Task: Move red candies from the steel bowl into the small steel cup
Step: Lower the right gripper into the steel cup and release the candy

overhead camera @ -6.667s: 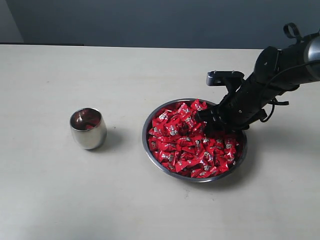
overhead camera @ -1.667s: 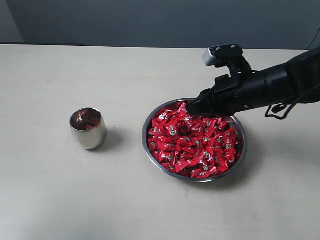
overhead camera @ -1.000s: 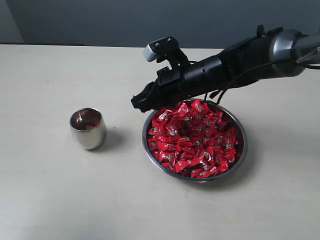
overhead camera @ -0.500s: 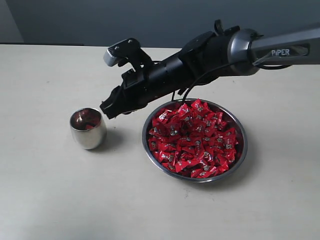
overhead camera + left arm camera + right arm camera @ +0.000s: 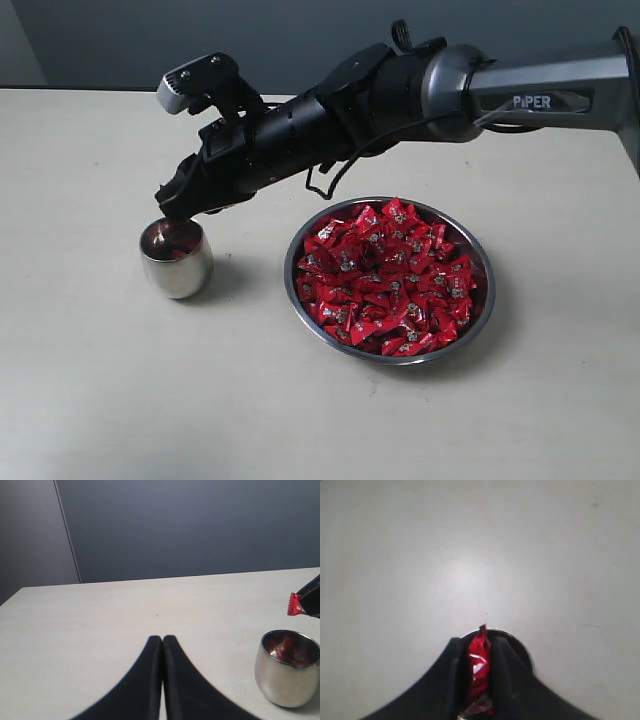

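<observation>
The right hand [image 5: 168, 203] pinched a red candy [image 5: 478, 662] just above the small steel cup [image 5: 177, 258]; the left hand [image 5: 162, 647] sat closed, empty.

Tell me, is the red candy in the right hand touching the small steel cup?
Apart. The left wrist view shows a strip of table between the candy pinched in the right hand and the rim of the small steel cup below it.
</observation>
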You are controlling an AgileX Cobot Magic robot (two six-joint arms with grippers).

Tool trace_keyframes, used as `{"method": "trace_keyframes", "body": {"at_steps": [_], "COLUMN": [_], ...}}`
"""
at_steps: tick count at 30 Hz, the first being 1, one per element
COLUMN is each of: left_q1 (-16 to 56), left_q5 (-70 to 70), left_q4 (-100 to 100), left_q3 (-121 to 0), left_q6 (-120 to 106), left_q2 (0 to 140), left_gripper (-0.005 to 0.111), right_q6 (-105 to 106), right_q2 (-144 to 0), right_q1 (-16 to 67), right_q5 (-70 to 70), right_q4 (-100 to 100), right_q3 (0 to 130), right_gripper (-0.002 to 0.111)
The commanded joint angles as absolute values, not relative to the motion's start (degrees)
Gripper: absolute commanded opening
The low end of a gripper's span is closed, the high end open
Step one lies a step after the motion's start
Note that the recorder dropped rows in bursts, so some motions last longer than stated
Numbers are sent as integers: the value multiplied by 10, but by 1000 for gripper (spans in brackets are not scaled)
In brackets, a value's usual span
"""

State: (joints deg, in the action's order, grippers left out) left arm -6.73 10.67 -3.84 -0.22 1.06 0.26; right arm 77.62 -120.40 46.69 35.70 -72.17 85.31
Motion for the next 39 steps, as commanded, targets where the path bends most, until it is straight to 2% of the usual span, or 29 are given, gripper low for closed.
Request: {"method": "trace_keyframes", "body": {"at_steps": [1, 17, 19, 20, 21, 29, 33, 39], "left_q1": [-68, -68, -68, -68, -68, -68, -68, -68], "left_q5": [103, 103, 103, 103, 103, 103, 104, 104], "left_q4": [-39, -39, -39, -39, -39, -39, -39, -39], "left_q3": [0, 0, 0, 0, 0, 0, 0, 0], "left_q6": [11, 11, 11, 11, 11, 11, 11, 11], "left_q2": [0, 0, 0, 0, 0, 0, 0, 0], "left_gripper": [0, 0, 0, 0, 0, 0, 0, 0], "right_q6": [750, 747, 747, 747, 747, 732, 687, 468], "right_q2": [-1226, -1241, -1241, -1241, -1241, -1227, -1195, -1138], "right_q1": [473, 475, 475, 475, 475, 475, 473, 473], "right_q5": [354, 362, 362, 362, 363, 369, 362, 341], "right_q4": [-699, -695, -696, -696, -696, -690, -607, -369], "right_q3": [873, 884, 884, 884, 884, 884, 884, 884], "right_gripper": [9, 10, 21, 31, 36, 37, 37, 37]}}
